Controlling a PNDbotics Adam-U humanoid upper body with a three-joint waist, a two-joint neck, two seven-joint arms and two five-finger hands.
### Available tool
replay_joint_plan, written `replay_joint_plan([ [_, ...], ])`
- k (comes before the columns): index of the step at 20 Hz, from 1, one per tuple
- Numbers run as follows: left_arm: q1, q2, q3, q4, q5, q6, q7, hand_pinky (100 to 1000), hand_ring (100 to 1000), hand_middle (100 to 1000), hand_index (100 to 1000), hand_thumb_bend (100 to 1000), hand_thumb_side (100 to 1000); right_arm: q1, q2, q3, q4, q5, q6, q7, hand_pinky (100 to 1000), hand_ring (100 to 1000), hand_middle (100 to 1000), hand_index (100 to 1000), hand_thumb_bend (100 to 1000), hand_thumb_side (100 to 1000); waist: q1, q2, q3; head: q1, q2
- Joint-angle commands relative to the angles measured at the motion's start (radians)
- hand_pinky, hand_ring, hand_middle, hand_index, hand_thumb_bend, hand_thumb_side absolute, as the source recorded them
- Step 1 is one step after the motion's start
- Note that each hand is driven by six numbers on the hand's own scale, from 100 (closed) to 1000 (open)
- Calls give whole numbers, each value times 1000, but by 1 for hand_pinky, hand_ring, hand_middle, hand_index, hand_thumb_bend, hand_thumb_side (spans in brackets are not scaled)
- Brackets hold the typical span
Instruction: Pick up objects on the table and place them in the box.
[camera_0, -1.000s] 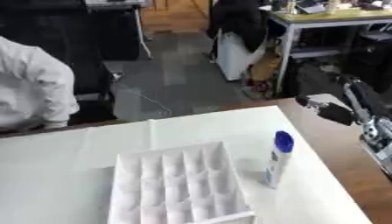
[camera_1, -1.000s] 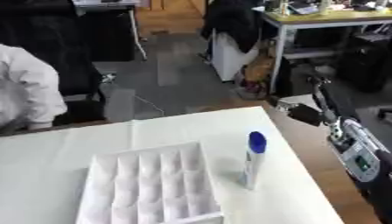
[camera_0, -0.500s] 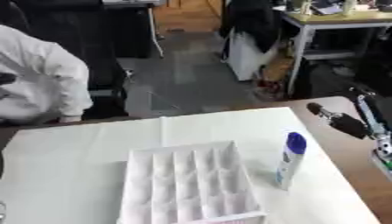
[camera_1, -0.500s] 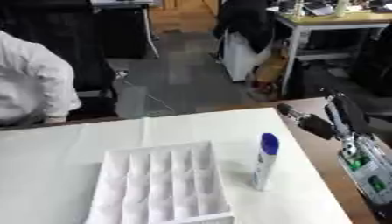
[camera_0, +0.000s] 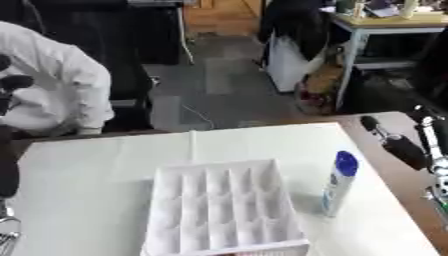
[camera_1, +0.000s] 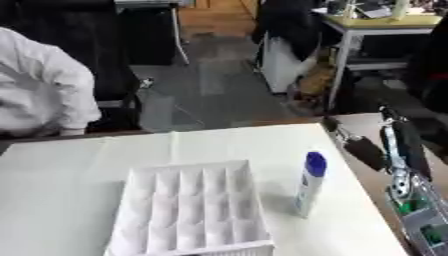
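Observation:
A white box (camera_0: 223, 210) split into several small compartments lies on the white-covered table (camera_0: 87, 165); its compartments look empty. Just right of it a white bottle with a blue cap (camera_0: 338, 183) stands upright. My right hand (camera_1: 363, 151) hovers at the table's right edge, to the right of the bottle and apart from it. Its dark fingers (camera_0: 395, 144) are stretched out and hold nothing. Dark parts at the left edge in the left eye view may be my left hand (camera_0: 10, 85); its shape is unclear.
Bare brown tabletop (camera_0: 385, 165) shows right of the white cover. A person in a white top (camera_0: 52, 90) sits beyond the far left edge. Desks and chairs (camera_0: 385, 30) stand behind, off the table.
The camera has shifted, so the whole picture has slid. My right hand has moved a little beside the bottle. Box and bottle have kept their places on the table.

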Motion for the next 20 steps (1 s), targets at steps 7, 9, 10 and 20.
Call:
replay_joint_plan([
  [7,-11,24,5,-20,5,0,-3,652,692,804,870,520,1000,39,68,-15,-40,29,3,-53,777,930,810,956,759,845,2,-5,-2,11,7],
  [9,-12,25,4,-20,5,-1,-3,654,692,804,870,521,1000,50,78,-14,-37,30,6,-68,774,928,812,962,758,831,1,-6,-2,10,7],
  [10,-12,25,5,-20,5,-1,-3,654,693,804,870,520,1000,53,83,-14,-34,30,8,-74,772,928,812,963,757,825,1,-6,-2,11,7],
  [20,-18,24,5,-20,7,-3,-4,654,693,805,870,521,1000,95,130,14,20,43,-9,-101,769,923,816,969,778,844,3,0,-1,-5,-3],
])
